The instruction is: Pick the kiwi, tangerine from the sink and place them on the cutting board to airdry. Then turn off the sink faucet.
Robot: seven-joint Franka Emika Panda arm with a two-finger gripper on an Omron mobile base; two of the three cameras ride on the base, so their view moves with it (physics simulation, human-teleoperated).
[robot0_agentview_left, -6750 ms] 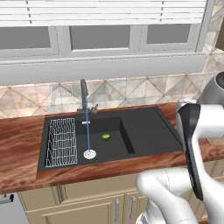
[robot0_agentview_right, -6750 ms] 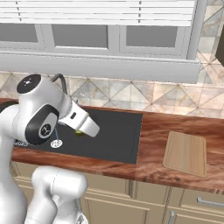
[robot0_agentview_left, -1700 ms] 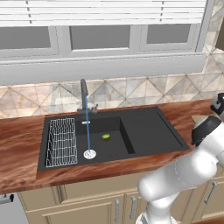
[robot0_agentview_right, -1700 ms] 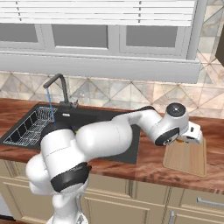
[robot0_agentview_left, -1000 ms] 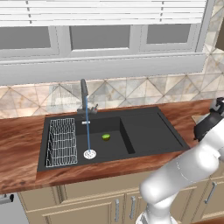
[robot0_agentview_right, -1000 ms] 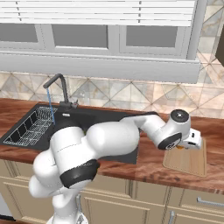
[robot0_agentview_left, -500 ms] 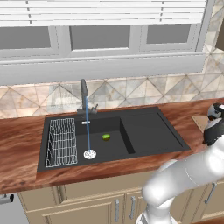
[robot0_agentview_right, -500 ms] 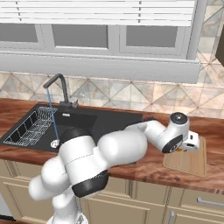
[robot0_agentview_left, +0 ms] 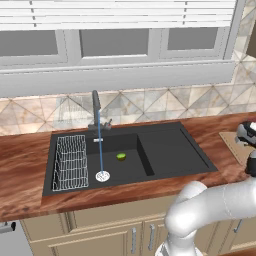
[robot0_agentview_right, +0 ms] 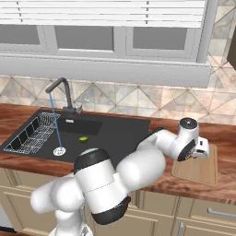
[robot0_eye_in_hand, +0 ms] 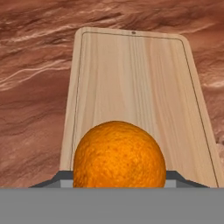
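One tangerine (robot0_eye_in_hand: 119,154) sits clamped between the claw (robot0_eye_in_hand: 119,177) fingers, jaws partly closed around it, above the near end of the cutting board (robot0_eye_in_hand: 131,87). Kiwi (robot0_agentview_left: 121,156) lies in the sink (robot0_agentview_left: 170,150) deep basin, near the faucet (robot0_agentview_left: 96,111) stream.

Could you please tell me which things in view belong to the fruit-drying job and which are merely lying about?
Job:
tangerine, in the hand
kiwi
sink
cutting board
sink faucet, running

Lying about:
wire rack
counter
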